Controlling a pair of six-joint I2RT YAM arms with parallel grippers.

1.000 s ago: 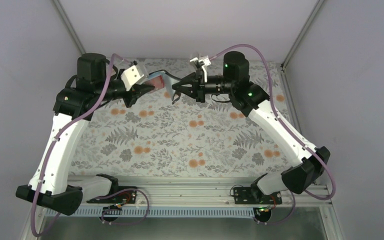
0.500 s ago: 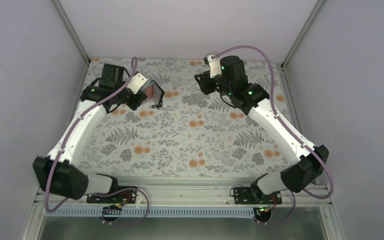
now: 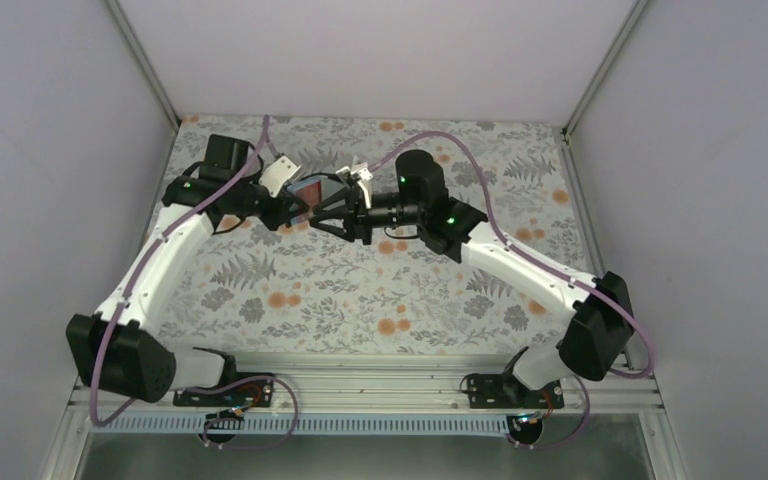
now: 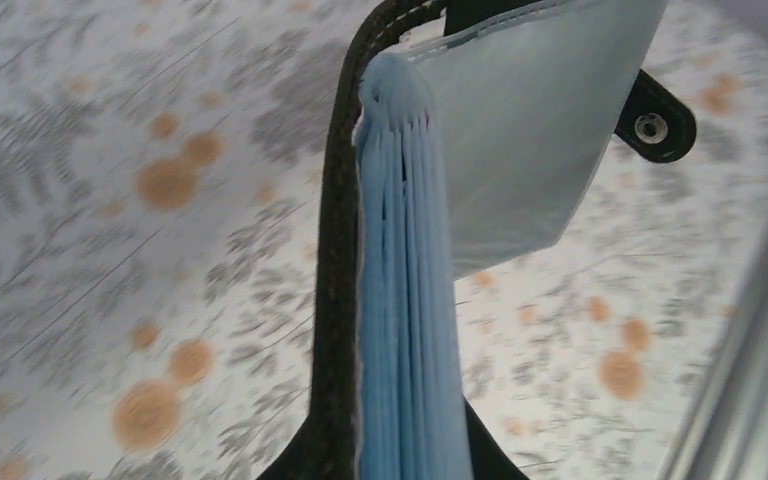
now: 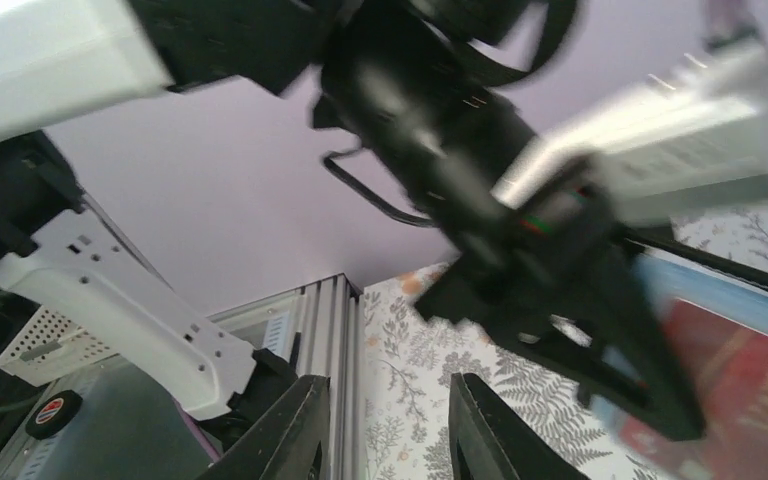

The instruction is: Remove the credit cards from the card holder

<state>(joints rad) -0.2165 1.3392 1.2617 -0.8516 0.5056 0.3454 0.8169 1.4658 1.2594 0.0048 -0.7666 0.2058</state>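
Observation:
The card holder [image 4: 405, 300] hangs edge-on in the left wrist view, its light blue layers beside a dark stitched edge and a pale flap with a snap. My left gripper [image 4: 400, 445] is shut on its lower end. From above, my left gripper [image 3: 293, 205] holds the card holder [image 3: 300, 184] up over the back left of the table, with a red credit card [image 3: 313, 190] showing in it. My right gripper [image 3: 318, 211] points left at it, open, a little apart. In the right wrist view the red card [image 5: 760, 395] and the holder's blue edge [image 5: 725, 290] lie far right, outside my right gripper [image 5: 386, 385].
The floral tablecloth [image 3: 380, 280] covers the table. Grey walls and metal frame posts [image 3: 140, 60] close it in at the back and sides. A rail [image 3: 380, 375] with both arm bases runs along the near edge.
My right arm has swung from the back of the table leftward to the card holder, its jaws now apart. My left arm dropped lower with the holder and is still moving.

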